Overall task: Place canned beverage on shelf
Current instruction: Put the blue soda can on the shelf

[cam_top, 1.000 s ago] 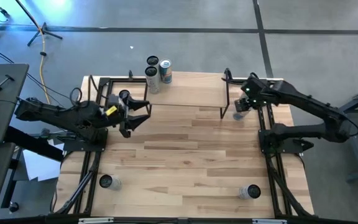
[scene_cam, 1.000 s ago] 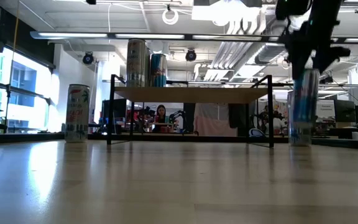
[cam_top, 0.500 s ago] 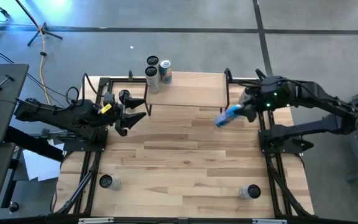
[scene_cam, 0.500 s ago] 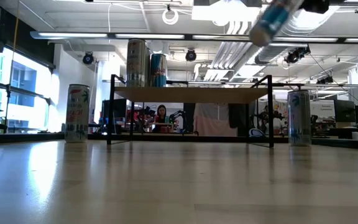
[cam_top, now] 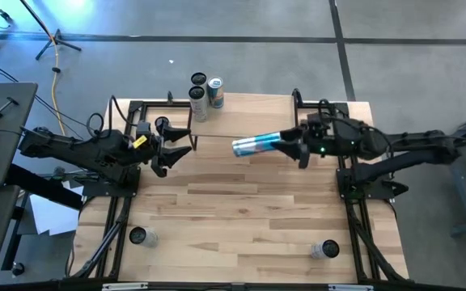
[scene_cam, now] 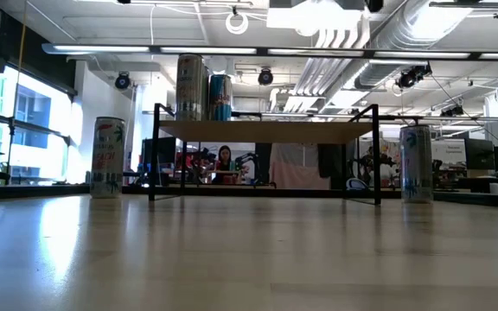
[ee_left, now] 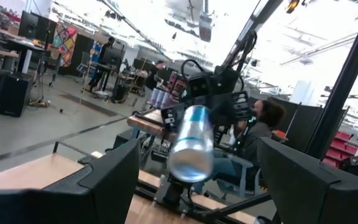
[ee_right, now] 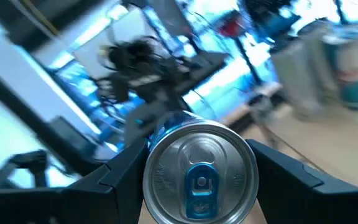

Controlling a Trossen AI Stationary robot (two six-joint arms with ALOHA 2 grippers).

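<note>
- Your right gripper (cam_top: 291,149) was clamped on a slim blue-and-silver beverage can (cam_top: 256,145), which it held lying sideways in the air, lid end toward the wrist.
- In the right wrist view that can's silver lid (ee_right: 200,180) with its blue pull tab sat squarely between the two dark fingers (ee_right: 286,172).
- From above, the can hung over the near edge of the small raised light-wood shelf on black tube legs (cam_top: 249,117), pointing across toward the left arm.
- Your left gripper (cam_top: 178,147) waited with its fingers spread and nothing between them, just off the shelf's left end; its wrist view looked straight at the base of the held can (ee_left: 191,151).
- Three tall cans (cam_top: 205,94), two silver and one blue-and-white, stood upright at the shelf's far left corner; the low view showed them on the board (scene_cam: 201,86).
- The low view also showed a white-and-green can (scene_cam: 108,156) on the big wooden tabletop (cam_top: 241,210) left of the shelf, and a silver-blue can (scene_cam: 417,163) to its right.
- You had two more cans (cam_top: 139,236) (cam_top: 326,250) standing near the tabletop's front corners.
</note>
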